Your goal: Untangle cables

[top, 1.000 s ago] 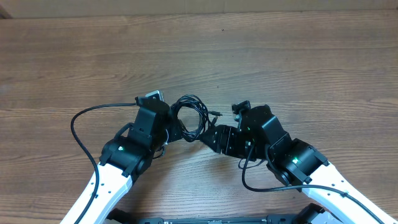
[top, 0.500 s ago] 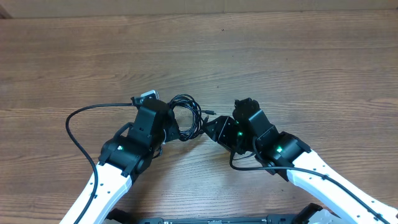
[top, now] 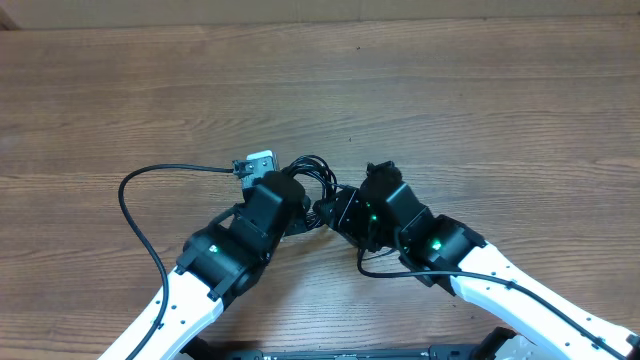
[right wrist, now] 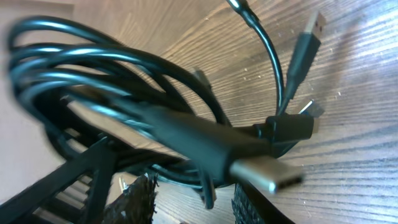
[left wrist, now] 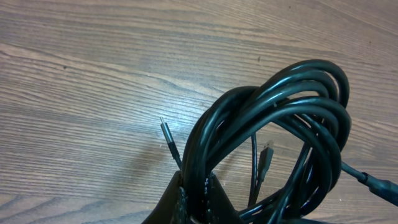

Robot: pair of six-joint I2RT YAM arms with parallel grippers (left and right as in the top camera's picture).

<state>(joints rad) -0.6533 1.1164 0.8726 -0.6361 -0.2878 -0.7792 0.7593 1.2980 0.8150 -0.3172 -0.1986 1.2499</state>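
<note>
Wood-grain table [top: 480, 90] fills every view, bare but for the arms and the cables [top: 312, 172]. They sit bunched in one black coil near the table's middle, right between the two end effectors and lifted wholly off the wood.

The left end effector [left wrist: 198, 202] is clamped on several strands at the bottom of the coil. The right end effector [right wrist: 196, 202] has its jaws apart with strands crossing the gap; whether they pinch anything I cannot tell.

From the left wrist, the coil rises out of the grip as an oval loop, its long axis leaning up and to the right. One slim plug [left wrist: 166, 134] pokes out to the left, pointing up. From the right wrist, a USB-C plug [right wrist: 264, 173] points to the lower right and a flat USB plug [right wrist: 311, 31] points toward the top right.

These cords look light, limp and smooth, so they should slide and spring back into loops rather than hold a shape. A free end just behind its plug looks the best place to take hold, since the moulded body is stiffer and thicker.
</note>
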